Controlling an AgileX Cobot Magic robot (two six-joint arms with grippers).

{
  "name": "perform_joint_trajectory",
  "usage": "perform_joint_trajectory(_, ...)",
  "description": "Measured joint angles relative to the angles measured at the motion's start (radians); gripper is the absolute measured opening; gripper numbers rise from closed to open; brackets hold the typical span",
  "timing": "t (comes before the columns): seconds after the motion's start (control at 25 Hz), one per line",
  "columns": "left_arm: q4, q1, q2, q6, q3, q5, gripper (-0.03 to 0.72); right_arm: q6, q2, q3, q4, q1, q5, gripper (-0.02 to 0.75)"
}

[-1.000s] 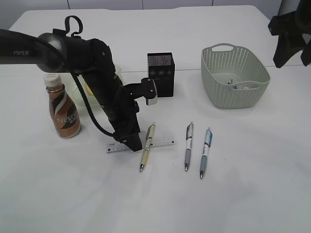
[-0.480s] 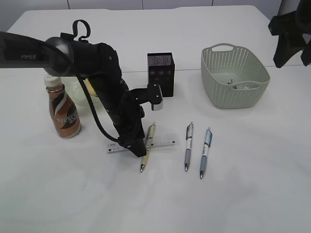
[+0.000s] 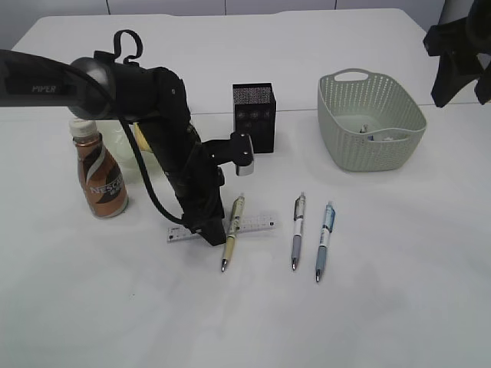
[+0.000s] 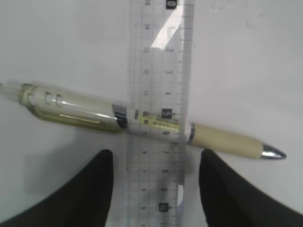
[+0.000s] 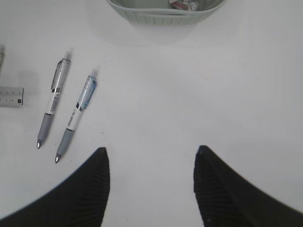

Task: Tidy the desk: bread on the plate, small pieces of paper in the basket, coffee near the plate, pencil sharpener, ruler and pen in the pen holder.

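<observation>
Ruler [image 4: 160,118] between spread left fingers [image 4: 97,189], ungripped

Left end effector [image 3: 215,234] lower over ruler [image 3: 253,225], jaws narrowed, wrist cam rotated

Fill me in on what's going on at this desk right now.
The left gripper is down over the ruler, fingers straddling it, not visibly gripping yet. A yellowish pen lies under the clear ruler, crossing it. Two more pens wait on the desk. The right gripper hangs open and empty. The coffee stands at the left; the pen holder and basket are behind.
</observation>
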Motion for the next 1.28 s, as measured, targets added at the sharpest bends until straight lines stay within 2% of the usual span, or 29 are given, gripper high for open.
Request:
perform_joint_trajectory(0.48, 0.003, 0.000, 0.012, 0.000, -0.011, 0.003, 0.408, -0.004, 0.000, 0.000, 0.000, 0.000, 0.000, 0.447)
perform_joint_trajectory(0.76, 0.007, 0.000, 0.015, 0.000, -0.012, 0.008, 0.270, -0.004, 0.000, 0.000, 0.000, 0.000, 0.000, 0.447)
perform_joint_trajectory(1.28, 0.022, 0.000, 0.015, 0.000, -0.015, 0.042, 0.249, -0.006, 0.000, 0.000, 0.000, 0.000, 0.000, 0.447)
